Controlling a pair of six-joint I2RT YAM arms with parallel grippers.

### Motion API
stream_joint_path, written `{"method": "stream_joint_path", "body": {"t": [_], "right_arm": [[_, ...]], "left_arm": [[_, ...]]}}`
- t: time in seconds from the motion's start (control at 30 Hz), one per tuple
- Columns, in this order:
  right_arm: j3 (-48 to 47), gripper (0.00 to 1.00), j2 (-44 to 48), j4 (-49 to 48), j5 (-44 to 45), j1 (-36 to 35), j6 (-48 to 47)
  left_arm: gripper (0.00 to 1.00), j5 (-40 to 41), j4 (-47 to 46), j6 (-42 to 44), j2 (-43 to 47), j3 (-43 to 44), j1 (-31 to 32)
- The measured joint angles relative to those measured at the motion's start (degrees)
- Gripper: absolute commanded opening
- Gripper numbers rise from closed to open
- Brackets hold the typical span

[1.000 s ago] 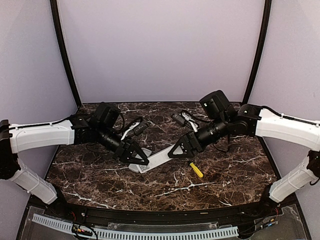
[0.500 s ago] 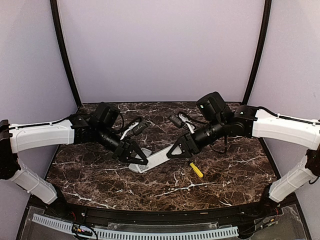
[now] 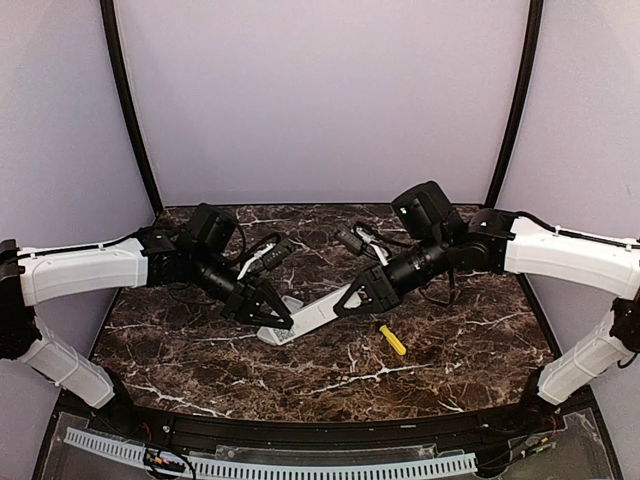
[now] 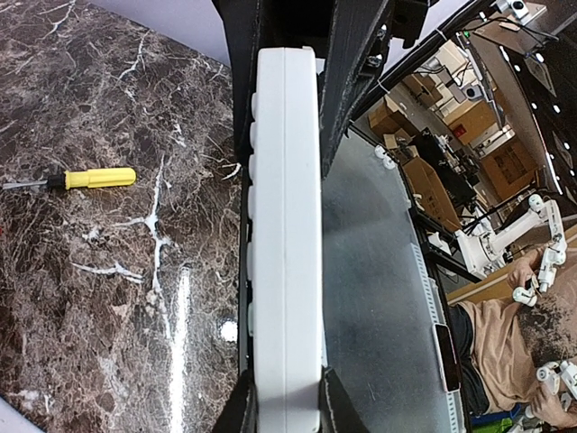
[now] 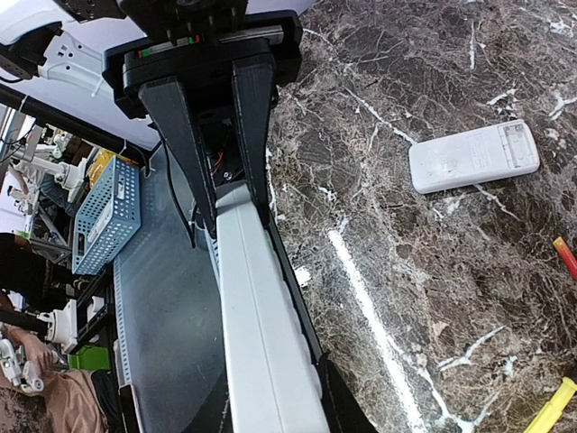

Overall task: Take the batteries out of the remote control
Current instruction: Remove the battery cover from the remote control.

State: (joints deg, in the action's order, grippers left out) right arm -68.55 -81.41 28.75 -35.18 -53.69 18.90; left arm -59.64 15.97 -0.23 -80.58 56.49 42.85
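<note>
Step in hand: the remote [image 3: 312, 313] is held on edge between both arms. The left gripper [image 3: 272, 318] has its fingers clamped on one end and the right gripper [image 3: 345, 303] is clamped on the other. No batteries show in any view, so judge them to be inside the body. Next, keep one grip firm and free the other gripper to reach the battery bay. The right wrist view shows a flat white box [image 5: 473, 158] on the table [image 5: 433, 298], of which the left wrist view shows only an edge. The left wrist view shows the whole screwdriver [image 4: 90, 178].

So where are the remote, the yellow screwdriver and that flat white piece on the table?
remote [image 4: 287, 225], left wrist view, middle of its side edge.
yellow screwdriver [image 4: 99, 178], left wrist view, its handle.
flat white piece [image 5: 473, 156], right wrist view, its middle.
</note>
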Motion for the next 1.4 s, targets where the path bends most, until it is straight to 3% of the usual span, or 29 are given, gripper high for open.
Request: {"method": "stream_joint_path", "body": {"t": [0.63,0.93,1.4], "right_arm": [[3.65,0.27,1.29,-3.10,-7.65,5.53,1.11],[4.66,0.17,1.84,-3.28,-8.57,6.23,1.16],[5.49,0.16,3.41,-4.15,-9.05,7.10,0.33]], "left_arm": [[0.00,2.05,2.08,1.11,0.02,0.98,-0.26],[0.00,2.12,3.69,1.38,0.02,0.98,-0.33],[0.00,1.60,2.67,2.56,0.04,0.96,-1.11]]}}
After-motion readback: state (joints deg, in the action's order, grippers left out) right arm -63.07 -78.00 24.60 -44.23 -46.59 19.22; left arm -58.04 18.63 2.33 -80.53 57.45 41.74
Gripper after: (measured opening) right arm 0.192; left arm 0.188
